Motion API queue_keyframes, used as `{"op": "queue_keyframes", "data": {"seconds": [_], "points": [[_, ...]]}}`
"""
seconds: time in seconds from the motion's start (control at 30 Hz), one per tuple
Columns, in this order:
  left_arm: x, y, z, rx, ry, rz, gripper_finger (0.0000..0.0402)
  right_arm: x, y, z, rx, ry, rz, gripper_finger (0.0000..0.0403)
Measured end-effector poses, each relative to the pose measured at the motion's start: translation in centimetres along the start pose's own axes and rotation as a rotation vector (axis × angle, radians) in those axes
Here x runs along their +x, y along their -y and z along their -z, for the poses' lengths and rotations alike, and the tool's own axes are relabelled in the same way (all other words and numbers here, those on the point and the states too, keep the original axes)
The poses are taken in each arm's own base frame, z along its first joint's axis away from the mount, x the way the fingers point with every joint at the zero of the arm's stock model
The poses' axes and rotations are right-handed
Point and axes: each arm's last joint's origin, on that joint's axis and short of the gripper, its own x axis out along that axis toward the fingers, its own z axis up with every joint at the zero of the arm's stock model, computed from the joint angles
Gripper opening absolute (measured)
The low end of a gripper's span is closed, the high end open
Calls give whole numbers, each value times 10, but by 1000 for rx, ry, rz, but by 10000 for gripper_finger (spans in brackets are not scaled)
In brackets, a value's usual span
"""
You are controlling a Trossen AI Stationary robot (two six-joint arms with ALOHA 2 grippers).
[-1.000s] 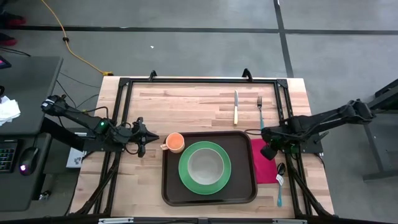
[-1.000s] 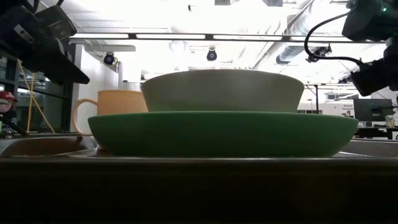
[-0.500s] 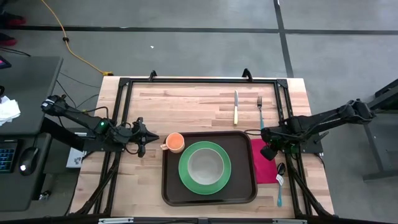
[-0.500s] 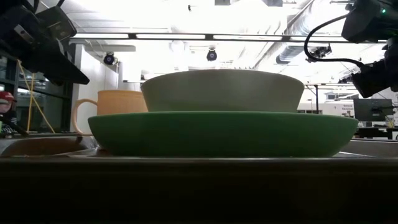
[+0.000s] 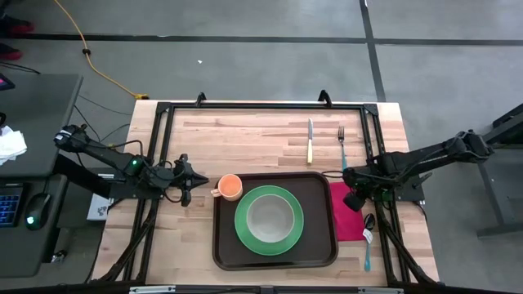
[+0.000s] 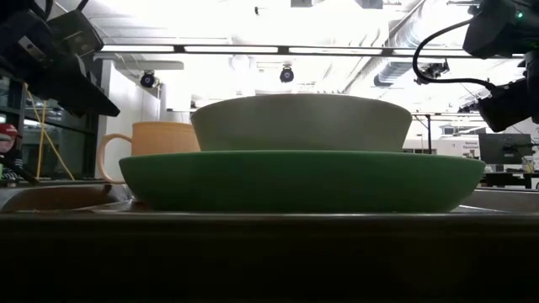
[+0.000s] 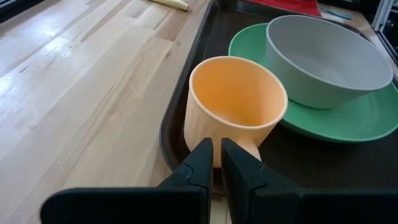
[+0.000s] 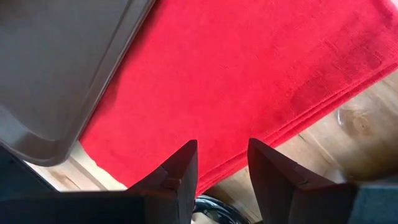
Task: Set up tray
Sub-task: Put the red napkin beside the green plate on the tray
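my left gripper (image 7: 217,163) hovers nearly closed, just short of what seems to be the cup (image 7: 235,109) handle, at the tray (image 5: 225,253) rim ahead. my right gripper (image 8: 221,163), fingers apart, hovers over the red napkin (image 8: 249,81) beside the tray. risk: a thin grip could tip the cup.

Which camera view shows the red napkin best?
The right wrist view: the red napkin fills most of the picture, lying beside the tray under the right gripper. The high view shows it small, partly hidden. The left wrist view shows only a corner. The low view shows none.
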Motion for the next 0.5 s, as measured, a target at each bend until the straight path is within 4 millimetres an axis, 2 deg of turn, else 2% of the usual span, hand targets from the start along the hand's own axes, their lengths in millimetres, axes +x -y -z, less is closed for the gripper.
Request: {"op": "queue_keyframes", "data": {"seconds": [0.13, 0.33, 0.5], "points": [[0, 0, 0, 1, -1, 0, 62, 0, 0, 1, -31, -26, -14, 119], [0, 0, 0, -11, -1, -1, 62, -2, 0, 0, 21, 23, -14, 119], [0, 0, 0, -19, 3, 1, 62, -14, -8, 0, 26, 55, -59, 119]]}}
